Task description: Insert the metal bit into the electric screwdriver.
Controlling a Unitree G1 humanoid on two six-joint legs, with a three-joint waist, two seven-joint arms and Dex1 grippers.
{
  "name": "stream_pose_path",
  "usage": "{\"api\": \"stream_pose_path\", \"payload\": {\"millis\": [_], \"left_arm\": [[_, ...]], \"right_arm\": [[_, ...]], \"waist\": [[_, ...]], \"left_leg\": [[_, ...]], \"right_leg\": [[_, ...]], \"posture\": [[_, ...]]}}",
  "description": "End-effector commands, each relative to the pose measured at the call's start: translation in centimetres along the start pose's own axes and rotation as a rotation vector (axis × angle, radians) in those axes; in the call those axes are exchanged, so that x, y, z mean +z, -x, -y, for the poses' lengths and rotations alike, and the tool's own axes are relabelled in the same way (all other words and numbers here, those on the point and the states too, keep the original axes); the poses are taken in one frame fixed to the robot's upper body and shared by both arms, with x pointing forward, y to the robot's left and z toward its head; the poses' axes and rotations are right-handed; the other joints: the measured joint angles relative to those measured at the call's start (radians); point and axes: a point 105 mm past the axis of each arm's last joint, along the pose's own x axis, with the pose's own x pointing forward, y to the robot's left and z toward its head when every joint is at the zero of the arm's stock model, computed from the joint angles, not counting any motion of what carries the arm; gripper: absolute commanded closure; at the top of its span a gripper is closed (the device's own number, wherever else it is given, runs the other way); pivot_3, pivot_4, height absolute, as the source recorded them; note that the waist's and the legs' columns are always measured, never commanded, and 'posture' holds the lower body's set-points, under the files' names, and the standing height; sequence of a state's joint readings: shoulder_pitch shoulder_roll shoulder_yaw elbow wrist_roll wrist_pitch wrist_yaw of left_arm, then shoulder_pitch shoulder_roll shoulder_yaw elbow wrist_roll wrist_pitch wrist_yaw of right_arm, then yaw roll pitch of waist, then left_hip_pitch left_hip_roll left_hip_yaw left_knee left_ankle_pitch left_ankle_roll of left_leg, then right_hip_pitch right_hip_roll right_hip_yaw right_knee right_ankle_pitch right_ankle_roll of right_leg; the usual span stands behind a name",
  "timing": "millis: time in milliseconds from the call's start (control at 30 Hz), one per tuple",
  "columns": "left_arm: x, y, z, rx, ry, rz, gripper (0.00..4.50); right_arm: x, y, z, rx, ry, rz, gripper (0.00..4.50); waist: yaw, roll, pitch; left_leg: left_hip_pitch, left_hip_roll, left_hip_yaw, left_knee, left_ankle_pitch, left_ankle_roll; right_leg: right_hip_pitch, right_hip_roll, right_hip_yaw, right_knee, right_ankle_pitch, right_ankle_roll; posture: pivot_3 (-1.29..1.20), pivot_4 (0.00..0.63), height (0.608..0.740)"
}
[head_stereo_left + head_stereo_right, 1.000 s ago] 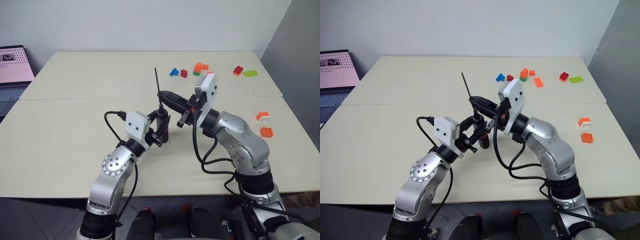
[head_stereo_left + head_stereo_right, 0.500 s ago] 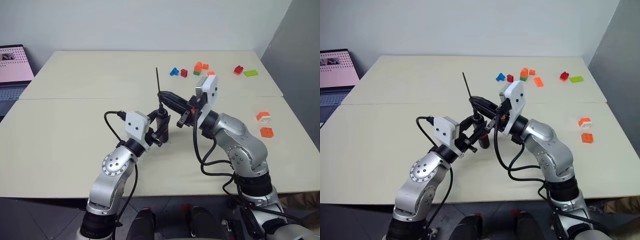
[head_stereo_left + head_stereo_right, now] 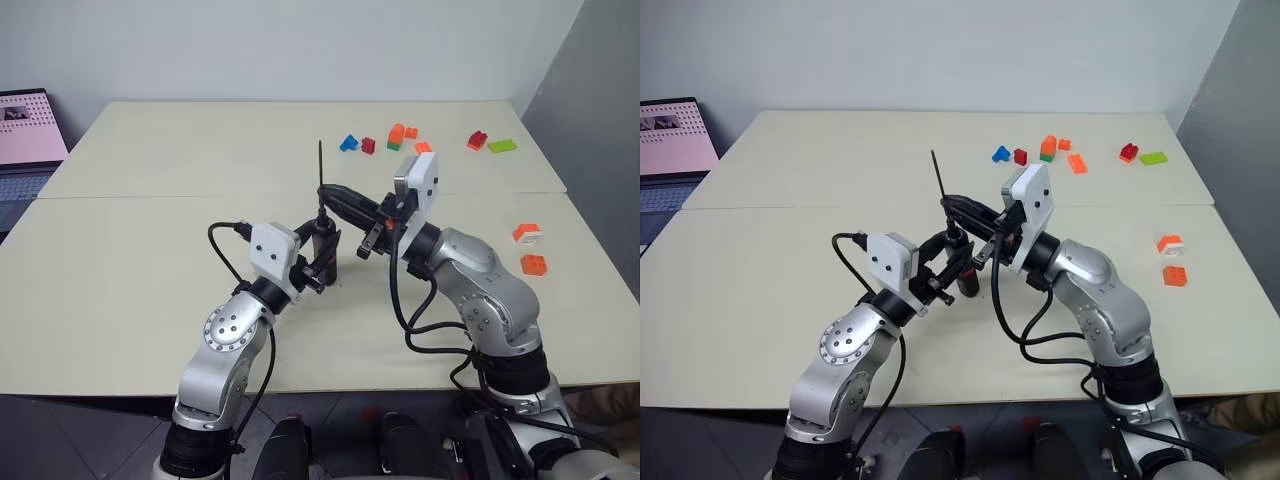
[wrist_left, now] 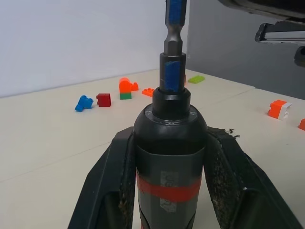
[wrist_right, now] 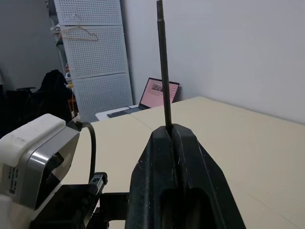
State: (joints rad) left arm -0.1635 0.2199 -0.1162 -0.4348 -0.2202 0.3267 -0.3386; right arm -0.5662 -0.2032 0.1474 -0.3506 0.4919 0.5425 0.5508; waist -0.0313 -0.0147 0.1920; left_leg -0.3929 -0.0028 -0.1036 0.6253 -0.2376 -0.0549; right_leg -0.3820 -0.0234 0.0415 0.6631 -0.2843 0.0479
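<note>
Left pincer grips one electric screwdriver; right pincer one metal bit.

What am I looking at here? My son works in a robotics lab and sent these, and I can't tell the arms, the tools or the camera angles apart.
It is a two-armed humanoid robot working over a beige table. The two wide pictures come from cameras in its head, looking down over its arms. The other two come from a small camera on each wrist, looking along that arm's black fingers.

The left gripper is shut on the electric screwdriver, a black pen-shaped tool with a red band, held upright. The right gripper is shut on the metal bit, a thin dark rod that sticks up from its fingers. The rod's lower end sits at the screwdriver's tip; whether it is fully seated I cannot tell.

Small coloured toy bricks lie scattered at the far and right side of the table, and a laptop stands off its left edge.
</note>
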Motion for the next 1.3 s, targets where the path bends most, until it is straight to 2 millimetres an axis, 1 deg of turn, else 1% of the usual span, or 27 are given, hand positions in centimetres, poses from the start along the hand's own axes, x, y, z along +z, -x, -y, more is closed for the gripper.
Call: {"api": "stream_pose_path", "payload": {"millis": [33, 133, 300, 533, 733, 900, 1167, 1300], "left_arm": [[-1.0, 0.3, 0.0, 0.004, 0.01, -0.047, 2.86], [-1.0, 0.2, 0.0, 0.002, 0.01, -0.048, 2.86], [-1.0, 0.3, 0.1, 0.001, 0.01, -0.048, 2.86], [-0.9, 0.3, 0.0, 0.005, 0.003, -0.044, 2.86], [-0.9, 0.3, 0.0, 0.007, 0.001, -0.041, 2.86], [-0.9, 0.2, 0.1, 0.003, 0.003, -0.041, 2.86], [-1.0, 0.2, 0.1, 0.001, 0.002, -0.044, 2.86], [-1.0, 0.3, 0.1, 0.001, 0.002, -0.045, 2.86]], "right_arm": [[-0.3, -0.1, -1.0, 0.046, 0.0, -0.042, 4.5], [-0.3, -0.1, -1.3, 0.065, 0.012, -0.066, 4.5], [0.4, -0.3, -1.4, 0.07, 0.014, -0.07, 4.5], [0.8, -0.4, -1.6, 0.081, 0.025, -0.138, 4.5], [0.3, -0.1, -1.1, 0.045, 0.022, -0.21, 4.5], [-0.2, -0.2, -1.3, 0.049, 0.004, -0.248, 4.5], [-0.8, -0.2, -1.8, 0.073, 0.023, -0.297, 4.5], [-1.0, 0.0, -1.4, 0.049, 0.027, -0.313, 4.5]], "waist": [[0.0, 0.0, 0.0], [0.0, 0.0, 0.0], [0.0, 0.0, 0.0], [0.001, 0.0, 0.0], [0.001, 0.0, 0.0], [0.0, 0.0, -0.001], [0.0, 0.0, -0.001], [0.0, 0.001, -0.001]], "left_leg": [[0.0, 0.0, 0.0, 0.0, 0.0, 0.0], [0.0, 0.0, 0.0, 0.0, 0.0, 0.0], [0.0, 0.0, -0.001, 0.0, 0.0, 0.0], [0.0, 0.0, -0.001, 0.0, 0.0, 0.0], [0.0, 0.0, -0.001, 0.0, 0.0, 0.0], [0.0, 0.0, -0.001, 0.0, 0.0, 0.0], [0.0, 0.0, -0.001, 0.0, 0.0, 0.0], [0.0, 0.0, -0.001, 0.0, 0.0, 0.0]], "right_leg": [[0.0, 0.0, 0.0, 0.0, 0.0, 0.0], [0.0, 0.0, 0.0, 0.0, 0.0, 0.0], [0.0, 0.0, 0.0, 0.0, 0.0, 0.0], [0.0, 0.0, 0.0, 0.0, 0.0, 0.0], [0.0, 0.0, -0.001, 0.0, 0.0, 0.0], [0.0, 0.0, -0.001, 0.0, 0.0, 0.0], [0.001, 0.0, -0.001, 0.0, 0.0, 0.0], [0.001, 0.0, -0.001, 0.0, 0.0, 0.0]], "posture": [[0.0, 0.15, 0.74], [0.0, 0.15, 0.74], [0.0, 0.15, 0.74], [0.0, 0.15, 0.74], [0.0, 0.15, 0.74], [0.0, 0.15, 0.74], [0.0, 0.15, 0.74], [0.0, 0.15, 0.74]]}}
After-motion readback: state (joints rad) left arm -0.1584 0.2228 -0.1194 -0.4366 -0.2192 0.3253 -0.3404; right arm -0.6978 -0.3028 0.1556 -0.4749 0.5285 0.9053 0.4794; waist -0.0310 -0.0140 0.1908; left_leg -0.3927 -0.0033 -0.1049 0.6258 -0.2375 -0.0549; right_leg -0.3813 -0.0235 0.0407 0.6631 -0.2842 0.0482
